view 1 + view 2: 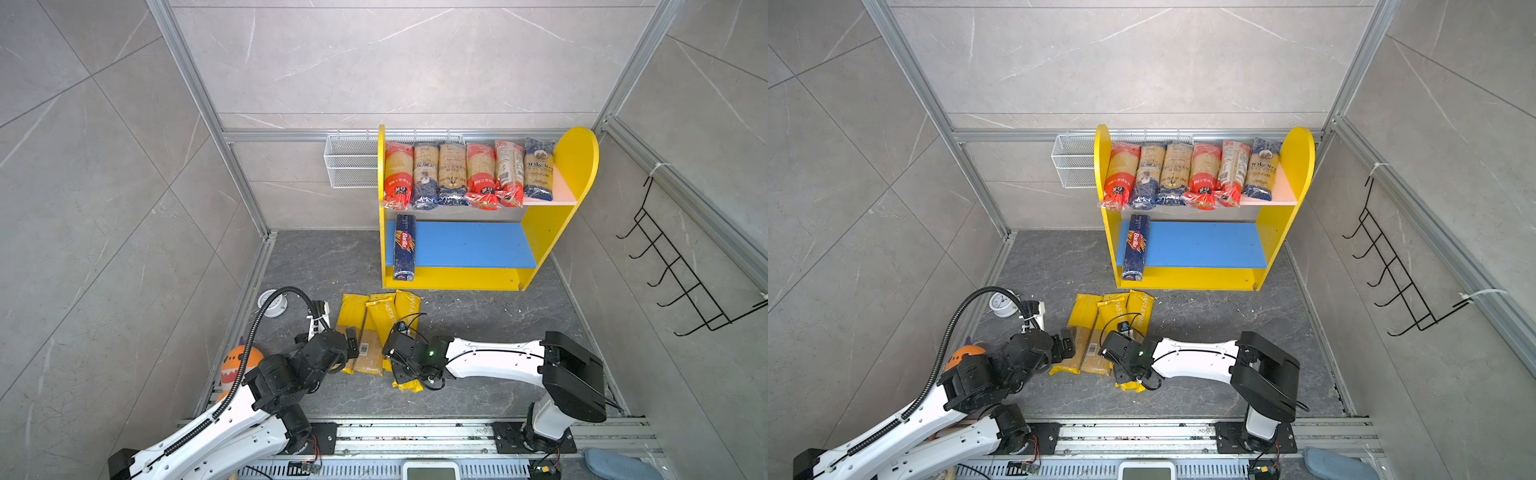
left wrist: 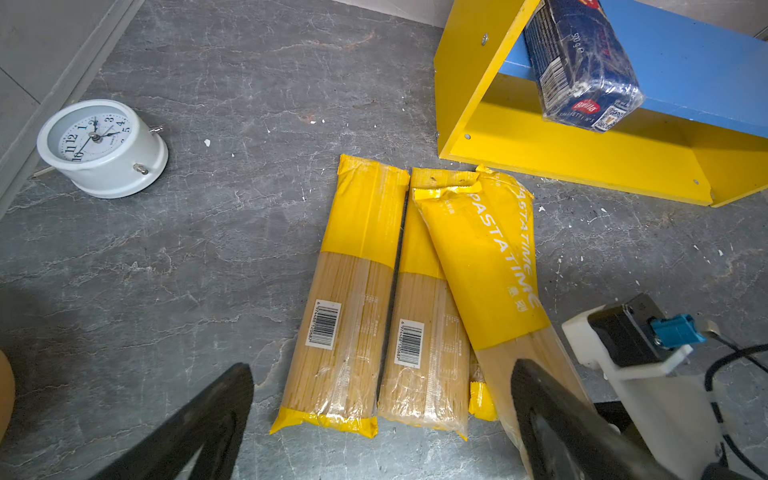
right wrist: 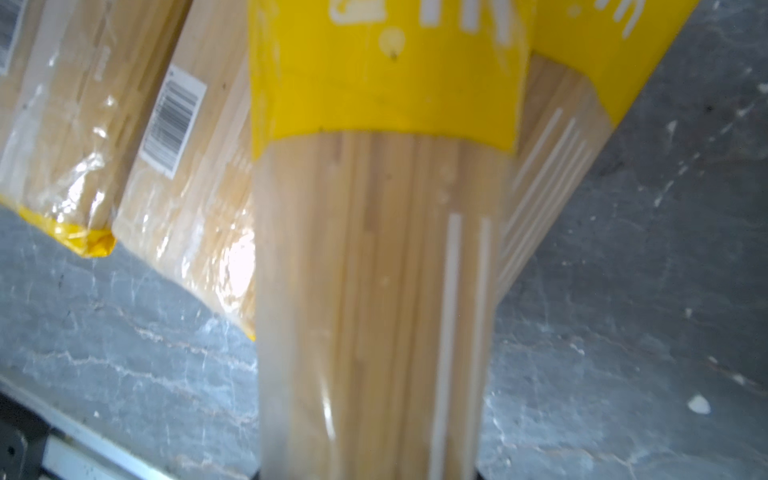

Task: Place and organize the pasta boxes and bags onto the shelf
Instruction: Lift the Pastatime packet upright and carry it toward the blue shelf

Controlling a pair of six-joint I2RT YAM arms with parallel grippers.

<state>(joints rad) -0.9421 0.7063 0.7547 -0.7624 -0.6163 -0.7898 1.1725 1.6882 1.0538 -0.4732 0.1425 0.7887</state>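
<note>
PASTA TIME spaghetti pack [image 2: 486, 257] lies atop other packs [image 2: 345, 332], lower centre of both top views, on surface [image 2: 166, 270] before shelf [image 1: 561, 232]. Right end effector [image 1: 400, 365] over its clear end; jaws closed on it, gripping. Left end effector [image 2: 382, 368] spread, empty. Pinch squarely, lift level, avoid dragging neighbours.

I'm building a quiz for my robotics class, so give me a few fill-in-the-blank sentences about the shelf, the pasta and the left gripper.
1. The pink upper board holds ___ spaghetti bags.
2. The Barilla box lies on the ___ lower board.
3. The packs on the floor have ___ ends.
4. The left gripper has its jaws ___.

Missing words: six; blue; yellow; open.
</note>
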